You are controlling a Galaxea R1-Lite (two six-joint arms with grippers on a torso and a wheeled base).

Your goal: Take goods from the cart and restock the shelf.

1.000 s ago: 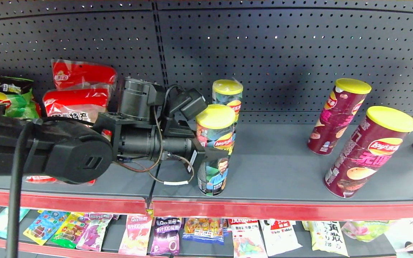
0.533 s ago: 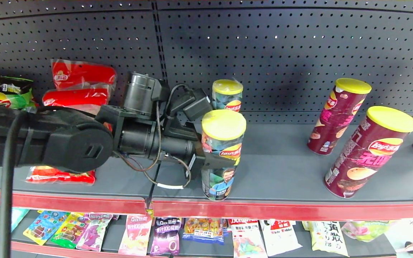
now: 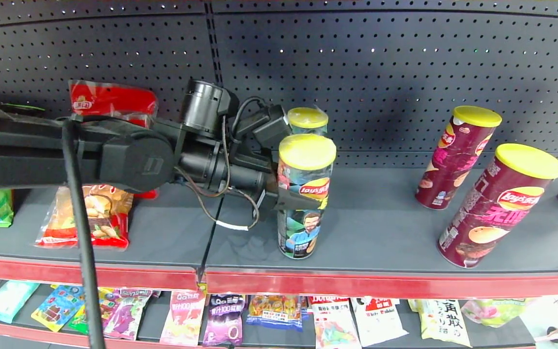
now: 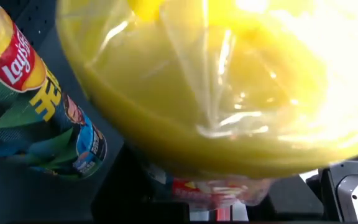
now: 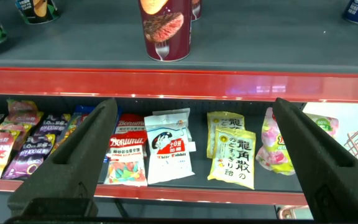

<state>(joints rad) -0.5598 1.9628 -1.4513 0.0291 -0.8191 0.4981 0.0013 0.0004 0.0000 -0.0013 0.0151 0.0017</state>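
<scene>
Evidently the left hand (image 3: 294, 199) is clamped side-on around the middle of a yellow-lidded can (image 3: 303, 232). That hold keeps the can upright, lid up, so it can stand face-out on the shelf (image 3: 380, 228). The can's base is at the shelf surface near the red lip (image 3: 356, 283), directly below the hand; whether it rests there or hangs a touch above, I cannot tell. Just behind the hand stands a twin can (image 3: 308, 121), so the row seems to be filling back to front, and any push deeper would likely knock it. Two purple cans (image 3: 499, 203) lean well off to the hand's right, leaving room between. Red bags (image 3: 112, 99) sit behind its arm. The right hand (image 5: 194, 124) hangs low with fingers spread wide, holding nothing, facing packets (image 5: 166, 149) on the lower shelf.
</scene>
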